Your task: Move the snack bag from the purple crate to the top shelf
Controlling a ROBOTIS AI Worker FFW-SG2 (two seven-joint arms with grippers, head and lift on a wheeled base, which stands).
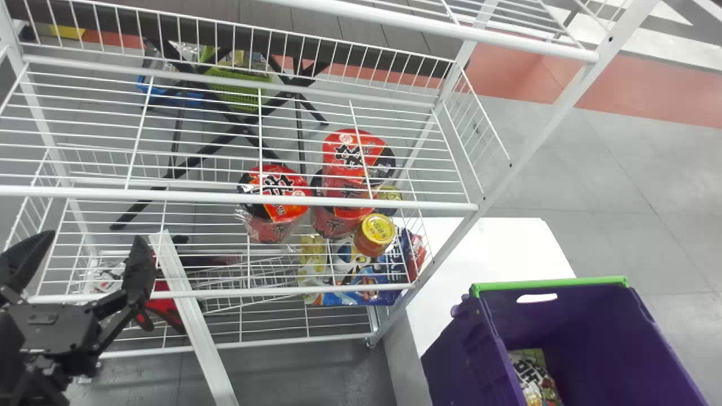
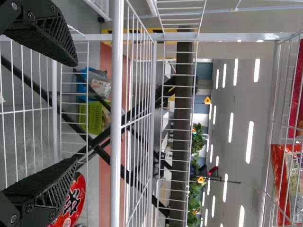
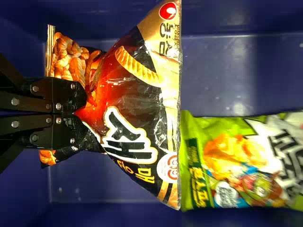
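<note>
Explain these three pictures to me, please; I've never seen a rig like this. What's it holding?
It's a two-armed robot, seen by its own cameras. The head view looks down on a white wire rack with red noodle cups and a yellow-lidded jar; the purple crate stands to the right. The left gripper waits open and empty by the rack; the left wrist view looks out between its fingers. The right wrist view looks into the crate: the right gripper pinches a black-and-orange snack bag, with a green bag beyond.
</note>
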